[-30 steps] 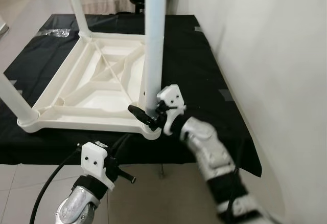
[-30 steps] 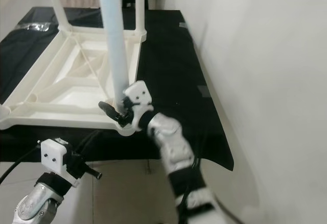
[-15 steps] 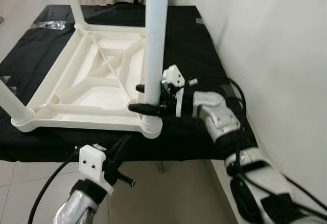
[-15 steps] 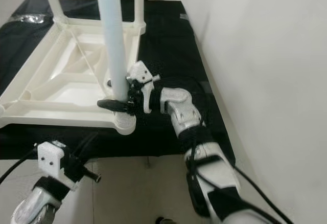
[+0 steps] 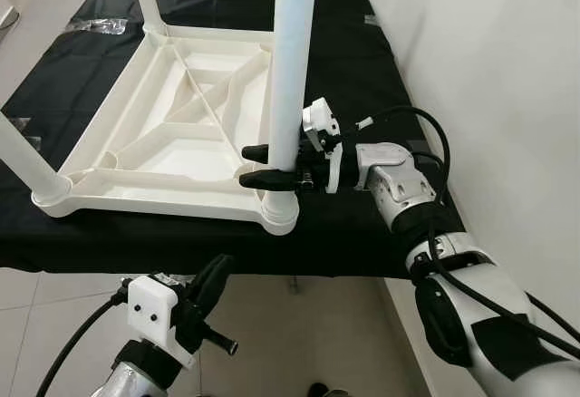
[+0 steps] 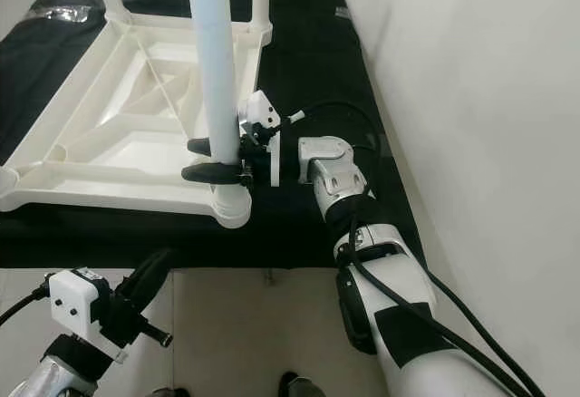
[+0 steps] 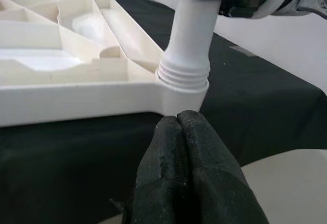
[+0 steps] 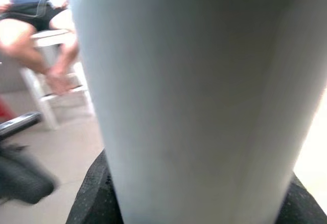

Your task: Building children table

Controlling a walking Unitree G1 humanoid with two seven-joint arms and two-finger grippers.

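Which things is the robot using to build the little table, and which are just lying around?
For the job:
table top, upside down
table leg, held by the right gripper

Just lying around:
black cloth
plastic wrapper
left gripper, idle

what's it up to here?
It is assembling a white plastic children's table, which lies upside down on a black cloth. The right gripper has its two black fingers around the near-right table leg, just above the corner socket the leg stands upright in. The left gripper hangs low in front of the cloth's edge, fingers shut and holding nothing. Other legs already stand at the other corners.
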